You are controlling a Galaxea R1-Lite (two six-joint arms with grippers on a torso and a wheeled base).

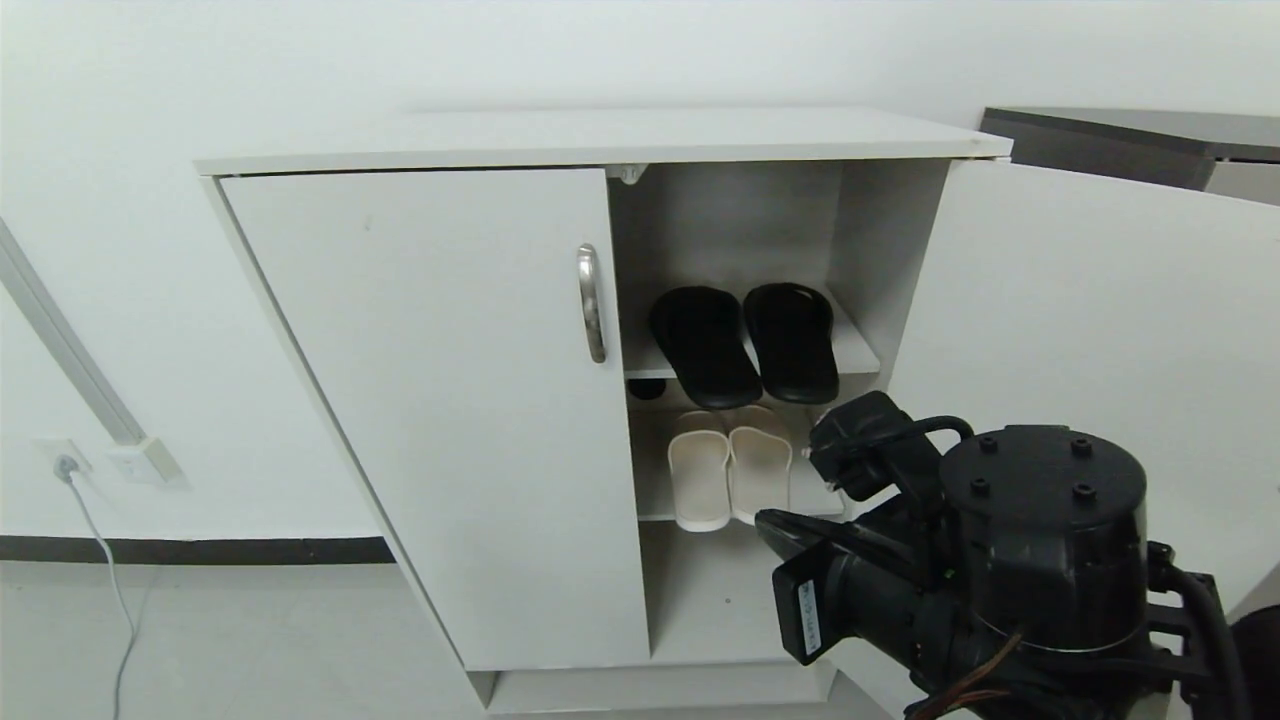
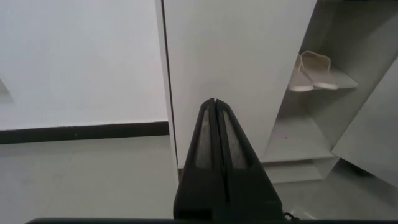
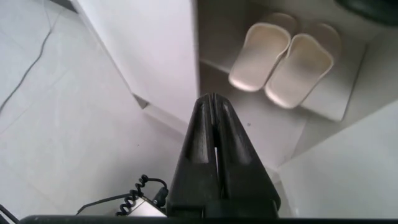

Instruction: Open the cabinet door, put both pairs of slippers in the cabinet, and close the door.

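The cabinet (image 1: 600,135) stands with its right door (image 1: 1080,330) swung open and its left door (image 1: 430,400) shut. The black slippers (image 1: 745,340) sit side by side on the upper shelf, the cream slippers (image 1: 728,468) on the shelf below. The left hand (image 2: 214,109) and the right hand (image 3: 214,99) are both closed and empty, in front of the cabinet.

Plain white wall (image 1: 150,80), dark skirting strip (image 1: 190,549) along the pale grey tiled floor (image 1: 200,640) (white wall socket (image 1: 66,462) down low, thin white cable (image 1: 105,560) plugged in).
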